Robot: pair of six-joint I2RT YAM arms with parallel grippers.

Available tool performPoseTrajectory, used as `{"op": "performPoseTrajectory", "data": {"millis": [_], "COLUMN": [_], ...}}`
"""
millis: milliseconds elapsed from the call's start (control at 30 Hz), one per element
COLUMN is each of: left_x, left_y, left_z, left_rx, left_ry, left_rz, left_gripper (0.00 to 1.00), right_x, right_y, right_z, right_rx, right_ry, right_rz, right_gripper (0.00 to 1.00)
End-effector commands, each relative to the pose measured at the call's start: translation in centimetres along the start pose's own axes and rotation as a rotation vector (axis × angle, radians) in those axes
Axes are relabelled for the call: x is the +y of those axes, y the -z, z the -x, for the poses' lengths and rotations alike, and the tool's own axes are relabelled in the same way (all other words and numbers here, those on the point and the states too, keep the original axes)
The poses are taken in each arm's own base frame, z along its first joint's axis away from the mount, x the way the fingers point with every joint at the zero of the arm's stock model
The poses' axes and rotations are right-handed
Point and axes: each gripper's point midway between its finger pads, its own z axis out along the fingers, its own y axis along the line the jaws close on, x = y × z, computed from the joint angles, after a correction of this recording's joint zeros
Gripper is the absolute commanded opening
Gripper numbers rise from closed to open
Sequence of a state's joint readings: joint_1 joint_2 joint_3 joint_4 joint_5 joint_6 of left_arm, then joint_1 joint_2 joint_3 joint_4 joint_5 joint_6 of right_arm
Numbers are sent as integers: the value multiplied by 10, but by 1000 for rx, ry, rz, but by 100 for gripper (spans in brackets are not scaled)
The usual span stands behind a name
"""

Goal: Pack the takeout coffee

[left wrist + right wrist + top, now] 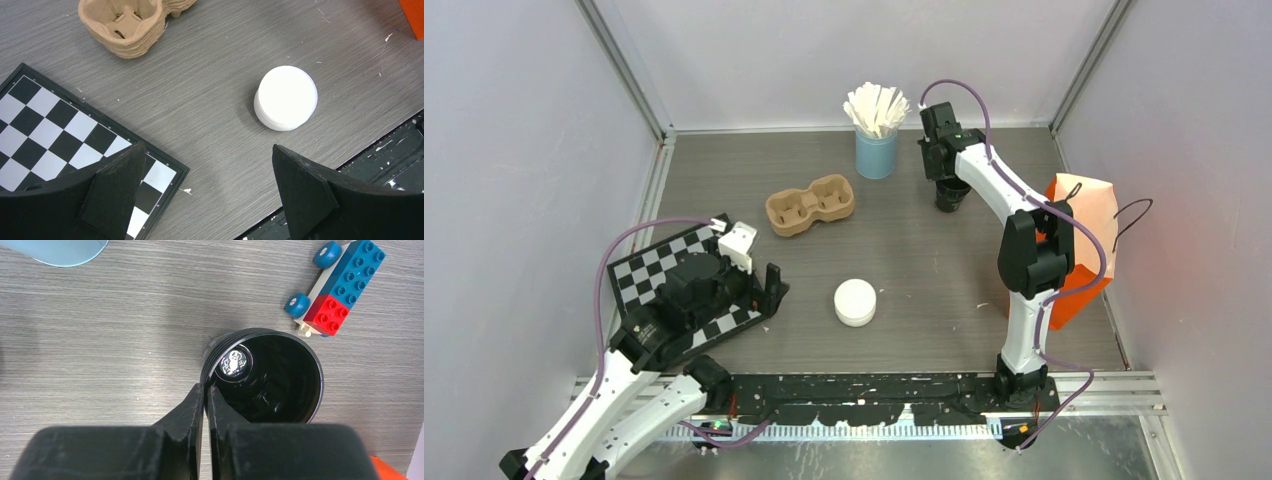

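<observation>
You're watching the lidless black paper cup, standing at the far side near the light-blue cup of white stirrers. Extra rims are showing, so prob. a nested stack. Your right gripper is pinching its left wall, one finger inside and one outside; I'd say that's for lifting w/o crushing. The stack of round white plastic lids and the brown pulp two-cup carrier are sitting mid-table, the orange paper bag at the right edge. Your left gripper is hanging wide open, empty, beside the checkerboard, likely parking clear.
</observation>
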State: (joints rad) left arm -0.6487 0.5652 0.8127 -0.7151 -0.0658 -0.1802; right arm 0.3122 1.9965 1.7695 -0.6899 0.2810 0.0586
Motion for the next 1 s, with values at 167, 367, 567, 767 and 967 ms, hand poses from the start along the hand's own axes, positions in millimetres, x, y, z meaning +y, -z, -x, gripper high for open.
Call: {"op": "performPoseTrajectory", "data": {"millis": [167, 367, 567, 767, 967], "left_x": [-4, -4, -5, -5, -5], "left_y": [-3, -3, -4, -4, -4], "left_z": [5, 6, 5, 5, 5], "left_rx": [-18, -18, -13, -13, -11], "left_ry": [4, 4, 5, 5, 5], "left_rz": [-18, -18, -23, -21, -22], "left_gripper": [100, 100, 100, 100, 100], "right_x": [-7, -13, -16, -17, -18], "right_y": [24, 36, 41, 52, 60], "right_z": [24, 24, 25, 34, 37], "right_rx": [-68, -61, -63, -82, -87], "right_ry": [-17, -11, 7, 21, 24], "right_rz": [-6, -30, -44, -56, -60], "right_gripper": [5, 4, 2, 0, 0]}}
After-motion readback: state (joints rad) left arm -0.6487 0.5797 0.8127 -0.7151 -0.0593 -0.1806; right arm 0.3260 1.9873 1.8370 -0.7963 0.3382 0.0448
